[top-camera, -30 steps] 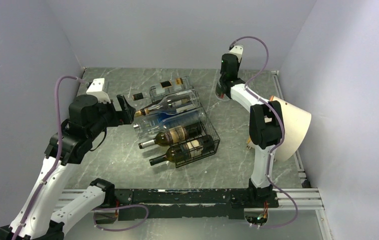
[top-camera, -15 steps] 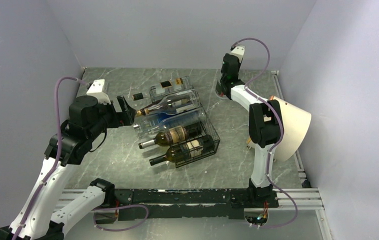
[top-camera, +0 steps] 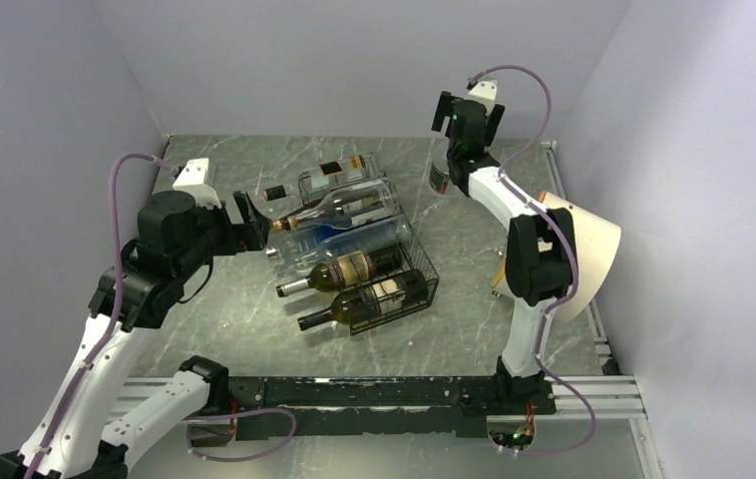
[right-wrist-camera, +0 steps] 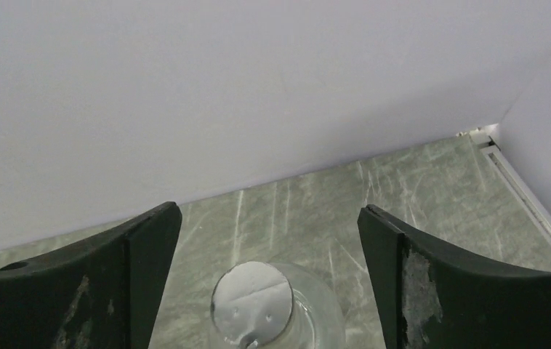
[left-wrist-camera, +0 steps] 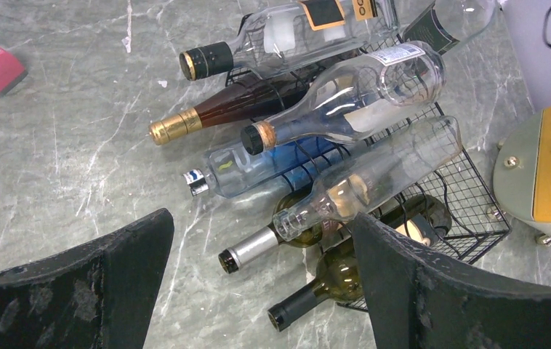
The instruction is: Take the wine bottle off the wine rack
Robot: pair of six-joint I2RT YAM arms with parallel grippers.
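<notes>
The right gripper (right-wrist-camera: 269,211) held its fingers (right-wrist-camera: 149,254) wide apart, clear of the silver cap (right-wrist-camera: 252,294) of an upright clear bottle (right-wrist-camera: 318,320) toward the far side of the table (top-camera: 474,309), well apart from the wine rack (top-camera: 426,286), whose stacked bottles (left-wrist-camera: 352,102) faced the left gripper (left-wrist-camera: 258,222), likewise spread wide.

Several bottles (left-wrist-camera: 360,98) lie heaped across the black wine rack (left-wrist-camera: 476,200)

Glossy glass bottles (left-wrist-camera: 374,83), clear and dark; thin black wire wine rack (left-wrist-camera: 476,193); smooth marble-look bench (left-wrist-camera: 54,160); left tool (left-wrist-camera: 258,222) has matt, scuffed fingers (left-wrist-camera: 113,283).
</notes>
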